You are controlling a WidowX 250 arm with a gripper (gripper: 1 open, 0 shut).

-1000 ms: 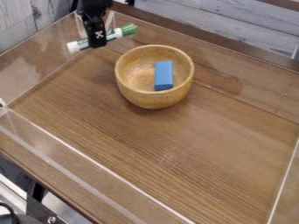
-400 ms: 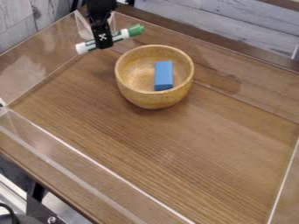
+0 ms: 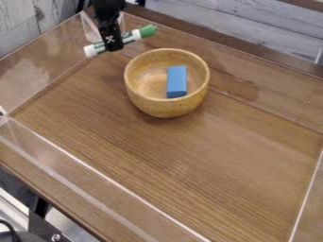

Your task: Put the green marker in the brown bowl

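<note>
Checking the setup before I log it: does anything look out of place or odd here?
Nothing spilled or damaged. The brown bowl already holds a blue block, lying flat inside. The green marker lies outside, beyond the bowl's rim, with the gripper shut on it.

A glossy wooden table (image 3: 177,180) with raised clear edges stands before grey plank wall (image 3: 252,24).

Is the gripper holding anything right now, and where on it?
Yes: the black gripper is shut on the white-barrelled, green-capped marker, gripping it around mid-barrel.
</note>
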